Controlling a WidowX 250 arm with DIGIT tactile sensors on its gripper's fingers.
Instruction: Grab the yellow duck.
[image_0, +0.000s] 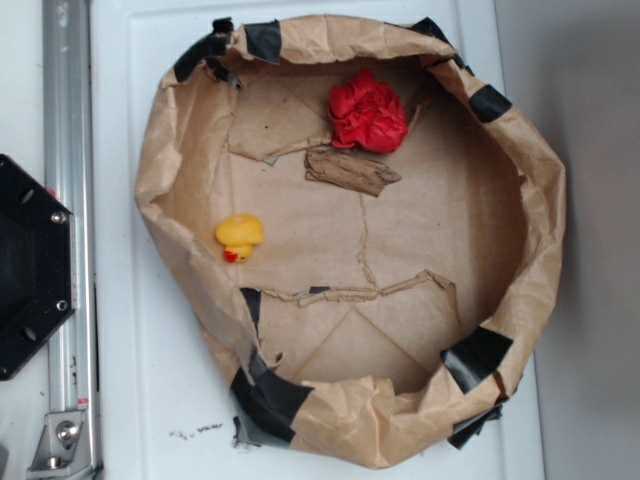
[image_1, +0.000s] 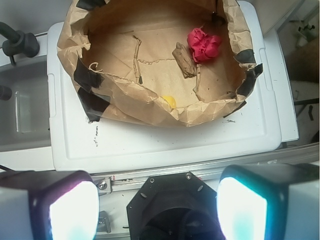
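**One duck in paper bowl, pincer spread and empty**

One yellow duck (image_0: 240, 236), one red wad (image_0: 368, 111), one brown scrap (image_0: 350, 172), all inside one crumpled brown paper bowl (image_0: 520, 200) patched with black tape, on the white worktop (image_0: 130, 400). Duck sits at the bowl's left side near the wall, beak toward the near rim; wad and scrap touch, far right of it, well apart. Wrist view: pincer (image_1: 157, 207) spread wide, holding nothing, clear of the bowl, duck (image_1: 169, 102) half hidden behind the rim.

The yellow duck (image_0: 240, 236) lies red-beaked inside the paper rim's left.
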